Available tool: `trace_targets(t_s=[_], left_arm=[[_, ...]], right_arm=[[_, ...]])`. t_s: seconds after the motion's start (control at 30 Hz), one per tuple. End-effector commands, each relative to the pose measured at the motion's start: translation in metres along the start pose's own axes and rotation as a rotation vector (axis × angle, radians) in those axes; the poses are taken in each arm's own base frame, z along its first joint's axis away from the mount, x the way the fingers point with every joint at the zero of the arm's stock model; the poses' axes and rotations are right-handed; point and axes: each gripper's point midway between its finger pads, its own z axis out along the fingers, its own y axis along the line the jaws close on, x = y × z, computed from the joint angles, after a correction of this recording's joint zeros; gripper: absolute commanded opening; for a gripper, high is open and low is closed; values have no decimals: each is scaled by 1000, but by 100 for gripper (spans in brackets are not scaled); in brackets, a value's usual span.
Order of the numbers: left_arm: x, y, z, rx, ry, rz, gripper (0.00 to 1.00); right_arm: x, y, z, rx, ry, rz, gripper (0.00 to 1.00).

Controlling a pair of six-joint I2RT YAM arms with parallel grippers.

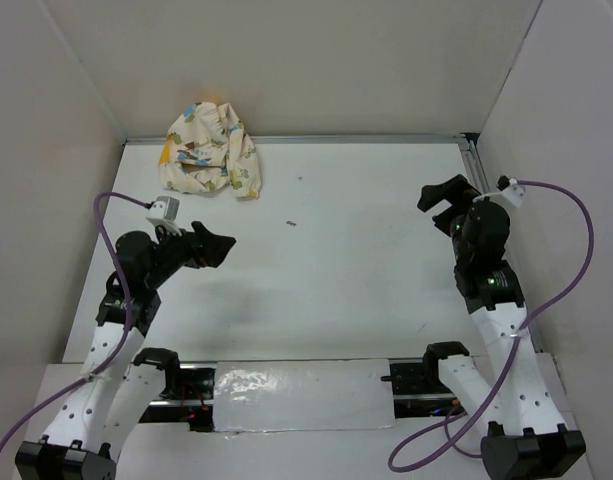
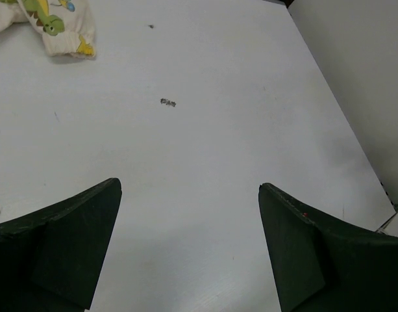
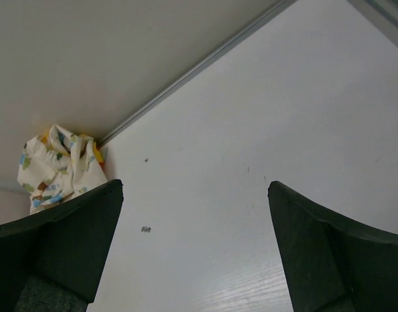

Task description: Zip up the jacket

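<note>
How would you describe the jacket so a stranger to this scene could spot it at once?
Start at the white table and go to its far left corner, against the back wall. The jacket lies there in a crumpled heap. It is the only soft, patterned thing: cream fabric with small blue, green and orange prints.

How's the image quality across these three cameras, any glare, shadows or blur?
Top external: even light, sharp, glare on the shiny strip near the bases. Left wrist: table sharp, claw fingers dark and soft-edged. Right wrist: jacket slightly soft, no glare.
</note>
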Motion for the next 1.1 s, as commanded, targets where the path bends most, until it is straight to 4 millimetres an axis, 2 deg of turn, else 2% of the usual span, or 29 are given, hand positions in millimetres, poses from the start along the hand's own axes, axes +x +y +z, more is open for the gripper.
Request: trace_targets(t_s=[0.0,0.17,0.23,0.27,0.3,0.33,0.37,0.4,0.43,0.47,0.5,0.53,0.57,0.6,0.63,0.67,0.7,0.77,0.8,0.83,0.87,0.93,0.97,1.0,1.07], left_arm=[[-14,4,3,-47,-38,-24,99],[-11,10,8,-59,-24,-23,99],[-11,16,13,-73,-27,9,99],[-14,24,22,-94,-37,15,99],[-26,39,27,-184,-66,-2,99],[-32,48,31,-231,-64,-55,99],[-17,72,41,-309,27,-104,99],[-43,63,51,-269,18,-91,99],[-35,84,69,-311,84,-125,99],[-62,84,79,-311,59,-112,99],[-66,99,88,-369,68,-106,99],[-53,126,105,-434,126,-132,99],[-80,130,115,-457,91,-122,99],[-80,136,125,-463,114,-112,99],[-94,162,138,-513,107,-142,99],[-92,172,142,-547,131,-170,99],[-99,192,157,-608,122,-184,99],[-98,208,171,-636,146,-203,99],[-81,236,181,-709,187,-204,99],[-104,243,191,-726,151,-183,99],[-108,252,195,-757,153,-178,99],[-102,281,206,-828,198,-195,99],[-81,299,210,-866,256,-208,99],[-97,306,212,-870,218,-206,99],[-92,325,216,-884,213,-237,99]], right_arm=[[-18,-5,-2,71,-51,-33,100],[-17,-14,1,112,-87,-59,100],[-14,-18,4,139,-83,-20,100],[-12,-18,5,137,-78,-15,100],[-8,-15,6,114,-63,-19,100],[-12,-8,5,77,-83,-14,100],[-6,-8,5,53,-71,-41,100],[-7,-5,4,30,-77,-43,100],[-8,-1,2,0,-86,-41,100],[-9,0,0,-10,-90,-45,100],[-11,-1,-1,-12,-99,-41,100],[-11,-1,-3,-17,-104,-40,100],[-11,0,-4,-23,-105,-42,100],[-12,-1,-4,-23,-109,-41,100],[-12,-2,-5,-21,-112,-39,100],[-12,-2,-5,-24,-114,-42,100],[-10,-3,-2,-22,-104,-45,100],[-9,-5,0,-14,-98,-56,100],[-10,-5,1,-8,-97,-55,100],[-9,-7,3,5,-92,-59,100],[-9,-8,4,13,-88,-65,100],[-8,-12,9,39,-83,-63,100],[-6,-14,10,42,-78,-66,100],[-5,-15,12,48,-75,-64,100],[-4,-16,14,51,-73,-65,100]])
